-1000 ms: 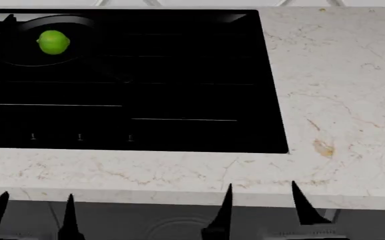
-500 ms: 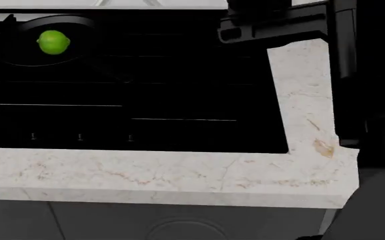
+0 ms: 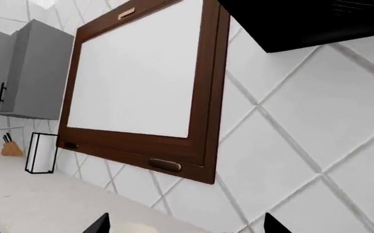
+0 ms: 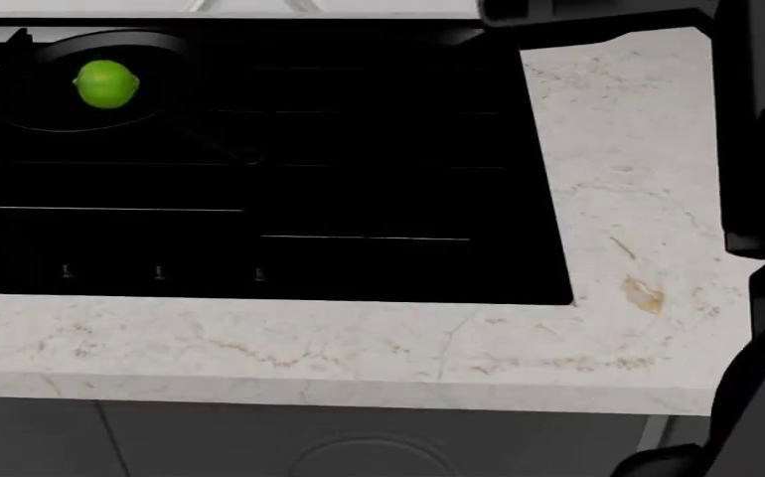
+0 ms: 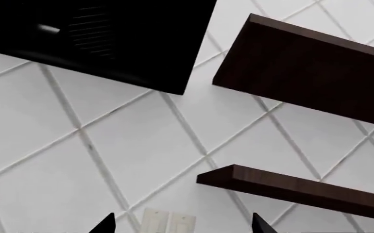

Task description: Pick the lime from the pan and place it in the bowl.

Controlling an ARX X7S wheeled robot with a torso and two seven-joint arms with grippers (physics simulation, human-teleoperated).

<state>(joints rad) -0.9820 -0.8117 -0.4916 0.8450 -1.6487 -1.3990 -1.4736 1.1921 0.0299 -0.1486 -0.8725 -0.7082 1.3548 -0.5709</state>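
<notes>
At far left on the cooktop (image 4: 356, 149), the lime (image 4: 105, 83) sits inside the pan (image 4: 144, 48), untouched. No bowl appears in any view, so I cannot place it. My right arm (image 4: 754, 129) rises along the right edge of the head view, well apart from the lime. My right gripper (image 5: 183, 224) faces tiled wall (image 5: 109, 145) and shelves (image 5: 291, 187), fingertips spread, nothing between them. My left gripper (image 3: 183, 224) likewise points at a framed window (image 3: 142, 73), tips apart, empty. Judgement: nothing done yet; reach, grasp, carry and release all remain.
</notes>
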